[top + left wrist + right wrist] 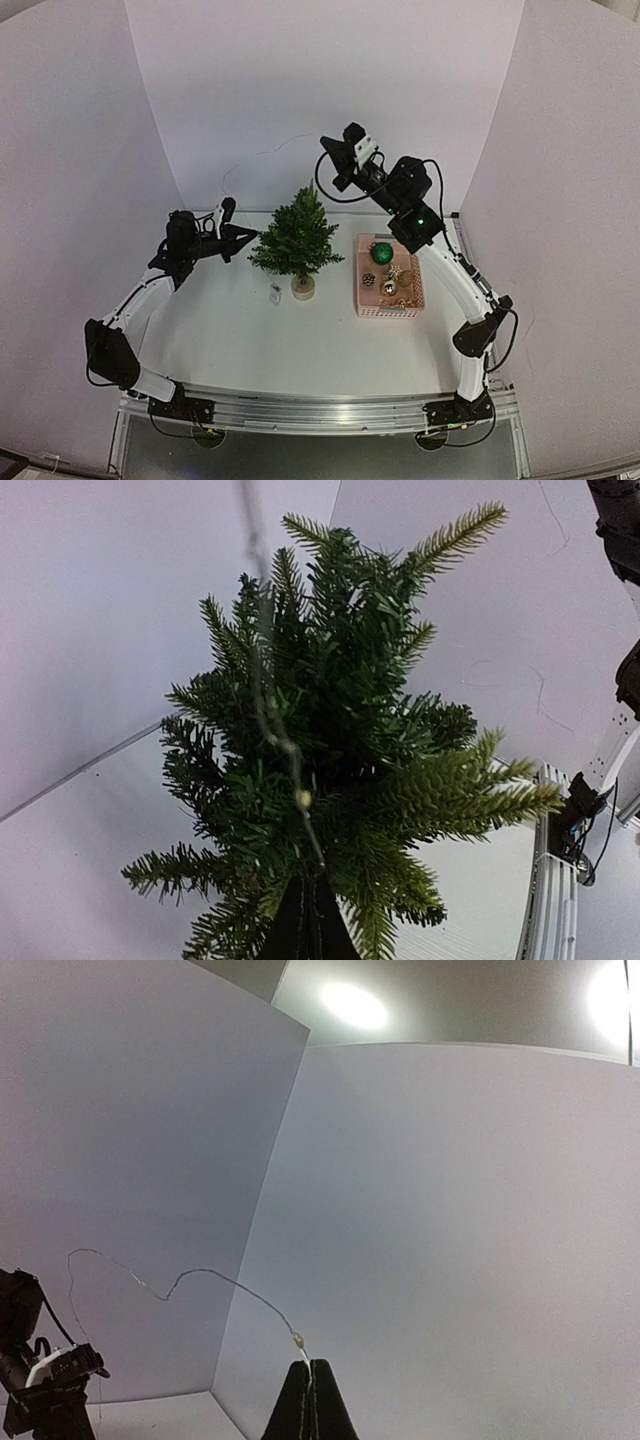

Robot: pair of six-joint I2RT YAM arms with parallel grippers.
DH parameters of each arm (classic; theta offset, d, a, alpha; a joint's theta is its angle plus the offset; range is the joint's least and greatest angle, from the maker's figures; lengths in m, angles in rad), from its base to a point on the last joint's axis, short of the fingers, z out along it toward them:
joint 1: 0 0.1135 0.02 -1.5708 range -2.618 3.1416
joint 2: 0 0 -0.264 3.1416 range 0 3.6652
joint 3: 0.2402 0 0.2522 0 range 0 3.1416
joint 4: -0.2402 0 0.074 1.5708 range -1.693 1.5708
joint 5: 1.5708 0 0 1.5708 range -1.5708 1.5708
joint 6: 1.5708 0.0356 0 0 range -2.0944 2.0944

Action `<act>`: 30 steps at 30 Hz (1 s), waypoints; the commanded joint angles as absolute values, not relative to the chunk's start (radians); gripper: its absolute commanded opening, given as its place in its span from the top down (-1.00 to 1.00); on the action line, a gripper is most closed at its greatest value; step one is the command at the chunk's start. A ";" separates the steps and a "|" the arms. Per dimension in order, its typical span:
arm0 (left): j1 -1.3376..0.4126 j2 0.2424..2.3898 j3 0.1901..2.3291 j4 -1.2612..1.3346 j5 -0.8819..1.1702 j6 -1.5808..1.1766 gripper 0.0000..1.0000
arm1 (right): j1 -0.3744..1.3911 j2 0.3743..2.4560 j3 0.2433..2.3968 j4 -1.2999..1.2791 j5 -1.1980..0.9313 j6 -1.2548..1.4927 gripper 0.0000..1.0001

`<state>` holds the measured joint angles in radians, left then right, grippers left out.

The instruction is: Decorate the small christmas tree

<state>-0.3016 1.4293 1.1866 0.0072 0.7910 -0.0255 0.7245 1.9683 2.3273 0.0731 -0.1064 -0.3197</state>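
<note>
Left gripper (245,238) sits low, just beside the small christmas tree (297,240). Its jaws are pressed together on one end of a thin light wire (200,1272).

The tree stands upright mid-surface (230,340) on its tan base, and we see no ornaments on it.

The wire arcs slack above the tree to the right gripper (309,1368), which is raised high behind with its jaws likewise clamped on the wire.

A pink basket (390,314) of baubles (381,252) lies right of the tree.

We judge the step in hand to be stringing the lights. The next move calls for lowering the right end and winding the wire round the branches without tipping the tree.
</note>
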 commanded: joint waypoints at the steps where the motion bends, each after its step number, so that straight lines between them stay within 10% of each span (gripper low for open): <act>1: -0.296 1.478 1.274 0.074 0.779 -0.021 1.00 | 0.655 2.004 2.375 0.082 -0.054 -0.260 1.00; 30: -0.296 1.650 1.277 0.117 0.658 -0.253 1.00 | 0.430 2.107 2.156 -0.215 0.177 -0.103 1.00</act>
